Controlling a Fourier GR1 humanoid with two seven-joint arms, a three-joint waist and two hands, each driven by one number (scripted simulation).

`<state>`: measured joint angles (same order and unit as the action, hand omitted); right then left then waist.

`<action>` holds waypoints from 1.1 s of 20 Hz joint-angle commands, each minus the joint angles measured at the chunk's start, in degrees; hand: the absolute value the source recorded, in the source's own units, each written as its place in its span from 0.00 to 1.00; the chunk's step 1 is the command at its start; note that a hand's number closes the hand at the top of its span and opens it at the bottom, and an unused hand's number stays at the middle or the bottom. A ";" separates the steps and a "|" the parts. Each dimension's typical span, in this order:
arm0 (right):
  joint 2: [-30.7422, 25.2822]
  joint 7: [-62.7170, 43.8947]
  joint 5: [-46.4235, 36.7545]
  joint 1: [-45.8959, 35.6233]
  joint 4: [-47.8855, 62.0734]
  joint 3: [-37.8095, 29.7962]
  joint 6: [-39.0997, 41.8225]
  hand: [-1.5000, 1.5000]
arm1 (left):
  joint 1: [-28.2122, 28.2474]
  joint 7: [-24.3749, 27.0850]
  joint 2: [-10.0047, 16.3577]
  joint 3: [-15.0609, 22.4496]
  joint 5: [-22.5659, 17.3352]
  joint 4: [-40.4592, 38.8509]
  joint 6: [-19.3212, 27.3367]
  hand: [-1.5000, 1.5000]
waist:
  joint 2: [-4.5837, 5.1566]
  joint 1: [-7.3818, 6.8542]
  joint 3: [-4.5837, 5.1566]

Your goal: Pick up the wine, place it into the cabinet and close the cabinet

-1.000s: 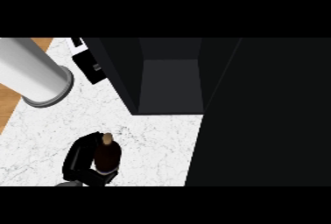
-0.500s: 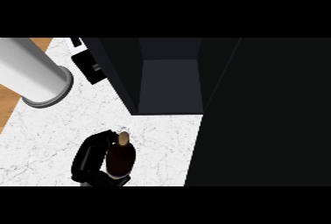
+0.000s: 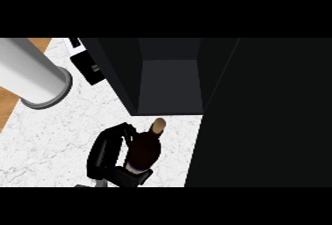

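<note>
As our left hand (image 3: 103, 151) curls its fingers round the wine (image 3: 145, 151), we see the bottle's neck pointing toward the open cabinet (image 3: 172, 85). Both show over the white counter (image 3: 45, 140).

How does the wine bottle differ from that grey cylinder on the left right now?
The wine bottle is dark with a tan top; the grey cylinder is pale all over. The bottle is far slimmer than the cylinder. The left hand curls round the bottle; the cylinder stands free, untouched. Both are over the white counter.
</note>
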<state>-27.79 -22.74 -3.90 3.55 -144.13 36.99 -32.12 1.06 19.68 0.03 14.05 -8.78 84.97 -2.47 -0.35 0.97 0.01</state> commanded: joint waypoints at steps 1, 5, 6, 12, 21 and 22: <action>-2.68 -1.68 -1.95 6.65 -13.67 1.06 -0.30 0.00 | -5.62 0.64 -0.03 1.29 -0.08 -3.26 7.33 1.00 | 0.06 0.86 0.00; -2.48 -1.54 -5.37 7.19 -12.64 4.30 -1.43 0.00 | -7.06 -3.14 -0.03 2.37 1.73 0.30 11.25 1.00 | -0.09 0.47 0.00; -1.52 -4.18 -6.14 3.47 -11.92 5.36 -1.51 0.00 | -8.96 -0.11 -0.03 -0.92 2.21 -5.46 9.20 1.00 | 0.09 0.28 0.09; -4.57 -0.01 -1.35 8.38 -14.77 2.42 -0.86 0.00 | -14.66 0.51 0.96 -3.40 4.28 -11.03 11.18 1.00 | 0.08 0.90 0.03; -5.16 1.69 2.83 8.38 -11.88 -2.10 1.67 0.00 | -26.77 -1.24 -0.03 -2.86 1.48 -23.16 12.23 1.00 | 0.33 0.70 -0.01; -5.42 3.02 4.00 9.60 -12.58 -3.02 1.61 0.00 | -28.16 -0.89 -0.03 -3.43 1.68 -25.38 12.51 1.00 | 0.36 1.12 -0.03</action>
<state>-31.22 -17.68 -2.83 7.37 -144.16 34.59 -31.46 -23.11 18.05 0.10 11.34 -6.45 65.58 10.06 -0.10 1.62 0.00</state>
